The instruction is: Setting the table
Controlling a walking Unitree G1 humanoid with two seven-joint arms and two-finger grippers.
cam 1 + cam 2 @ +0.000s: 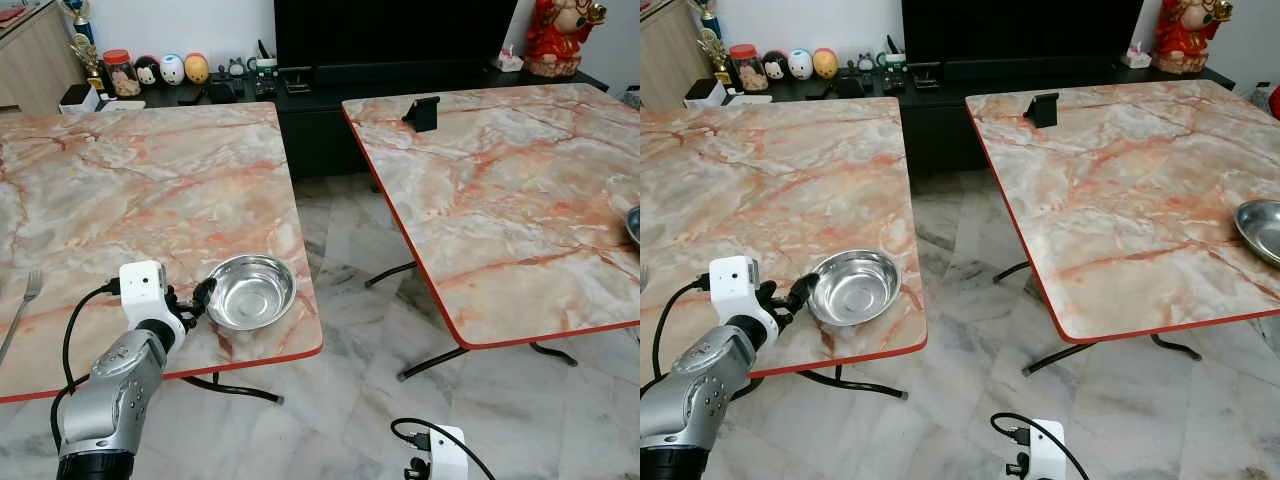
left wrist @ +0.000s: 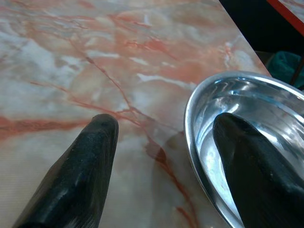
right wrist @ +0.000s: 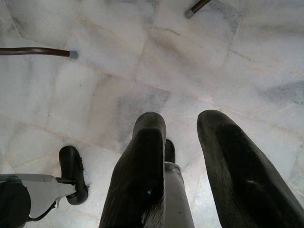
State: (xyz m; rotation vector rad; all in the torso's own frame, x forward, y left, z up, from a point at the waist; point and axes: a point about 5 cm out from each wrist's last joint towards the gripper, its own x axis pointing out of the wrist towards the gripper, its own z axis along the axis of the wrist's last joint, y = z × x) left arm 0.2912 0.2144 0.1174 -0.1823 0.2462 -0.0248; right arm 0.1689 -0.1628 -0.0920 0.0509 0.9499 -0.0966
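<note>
Two marble-patterned tables stand side by side with a strip of floor [image 1: 350, 330] between them. The left table [image 1: 150, 190] carries the work; the right table [image 1: 500, 200] lies well apart from the fingers, with a small black stand [image 1: 422, 112] near its far edge and a second metal dish [image 1: 1262, 228] at its outer side.

On the left table the steel bowl [image 1: 251, 290] sits upright near the front corner by the gap. The left gripper [image 1: 200, 298] is at its rim, on the side away from the gap. The wrist view shows the fingers spread and straddling the rim: one finger [image 2: 251, 166] lies inside the bowl, the other [image 2: 80, 166] hangs outside above the table top. They look apart from the rim, not pinched on it, though contact on the inner side cannot be ruled out. The bowl is round, so no long axis matters; the grip turns on closing across the rim wall, and the left arm is plainly the nearer one.

A fork [image 1: 22, 305] lies well away on the other side of the fingers from the bowl, near the table's outer edge.

The right gripper [image 3: 183, 156] hangs idle over the floor, its fingers parted and empty.
</note>
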